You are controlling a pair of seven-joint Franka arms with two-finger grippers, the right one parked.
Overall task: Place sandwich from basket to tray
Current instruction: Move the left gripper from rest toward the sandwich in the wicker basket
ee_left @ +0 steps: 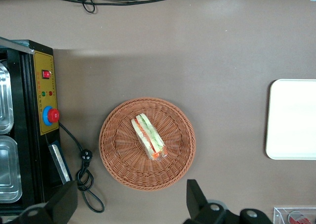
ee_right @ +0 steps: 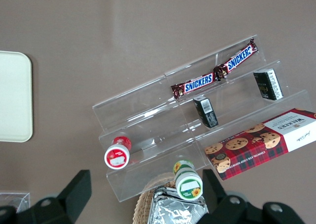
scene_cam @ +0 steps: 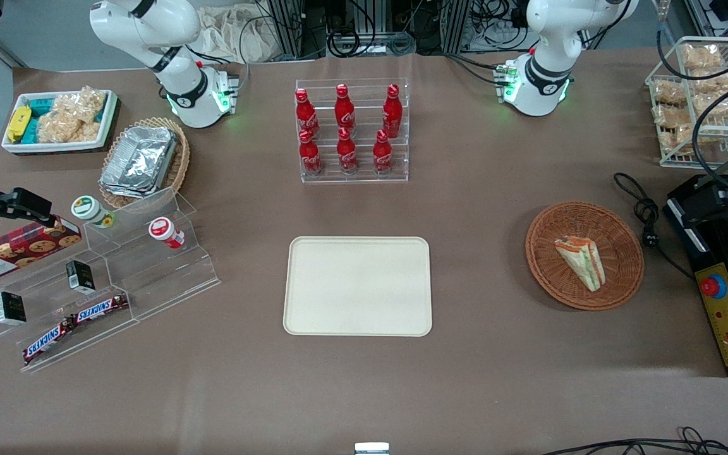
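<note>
The sandwich [scene_cam: 581,261], a clear-wrapped wedge with orange and green layers, lies in the round brown wicker basket [scene_cam: 623,253] toward the working arm's end of the table. The cream tray [scene_cam: 357,284] lies flat and bare at the table's middle. In the left wrist view my gripper [ee_left: 129,204] hangs well above the table, open and empty, its black fingertips [ee_left: 195,197] spread wide beside the basket [ee_left: 118,150] rim. The sandwich [ee_left: 148,136] and an edge of the tray [ee_left: 294,117] show there too. The gripper itself is at the right edge of the front view.
A black control box with a red button [scene_cam: 724,309] and a coiled power cable [scene_cam: 648,237] lie beside the basket. A rack of red bottles [scene_cam: 351,129] stands farther from the front camera than the tray. A wire rack of snacks [scene_cam: 699,95] stands at the working arm's end.
</note>
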